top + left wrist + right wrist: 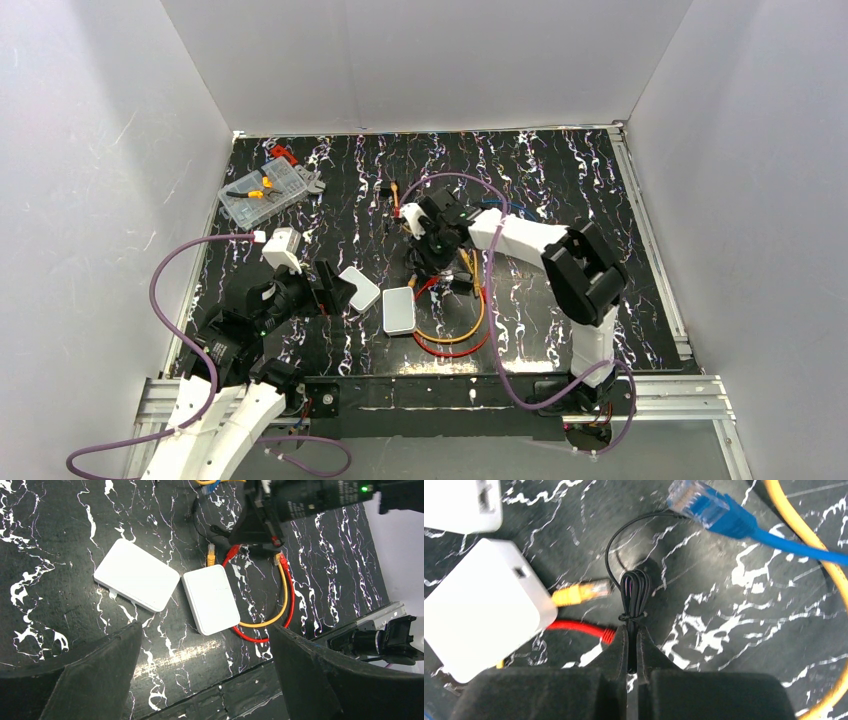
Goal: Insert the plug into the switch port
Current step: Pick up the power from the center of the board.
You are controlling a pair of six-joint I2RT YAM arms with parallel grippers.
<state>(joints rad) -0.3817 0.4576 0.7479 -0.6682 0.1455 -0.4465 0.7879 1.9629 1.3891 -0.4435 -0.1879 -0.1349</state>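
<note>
DESK LAYOUT: On the desk (560, 190), the switch box (399, 310) lies near the front edge at centre. The squarer box (358, 287) sits just beside it on the left, their corners nearly touching. Two looped cables (288, 595) curl around the switch box's right side. A plug (211, 556) lies just behind its far edge, tip turned away. Behind that, a cord bundle (634, 592) sits pinched in the right end effector (632, 635). The left end effector (335, 288) stands just left of the squarer box. A parts case (262, 190) lies at the far left.
</note>
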